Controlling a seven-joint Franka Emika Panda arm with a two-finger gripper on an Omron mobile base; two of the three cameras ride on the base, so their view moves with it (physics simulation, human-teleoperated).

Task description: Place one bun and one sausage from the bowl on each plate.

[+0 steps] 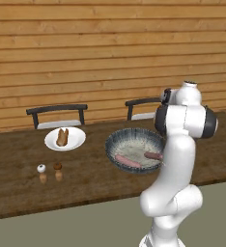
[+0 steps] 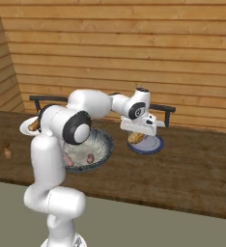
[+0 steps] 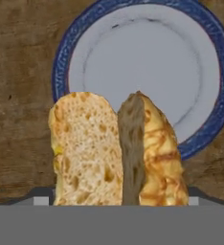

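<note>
One bun (image 3: 116, 150) clamped in the gripper (image 2: 137, 137), jaws wide around it, poised over the blue-rimmed plate (image 3: 209, 129) for setting down, two sausages (image 1: 128, 161) waiting in the bowl (image 1: 116, 140).

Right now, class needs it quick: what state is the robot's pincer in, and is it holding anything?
Pincer: closed on a bun, jaws wide around it, above the blue-grey plate.

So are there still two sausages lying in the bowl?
Yes: the left base view shows two pinkish sausages lying apart inside the bowl, with no bun beside them.
</note>
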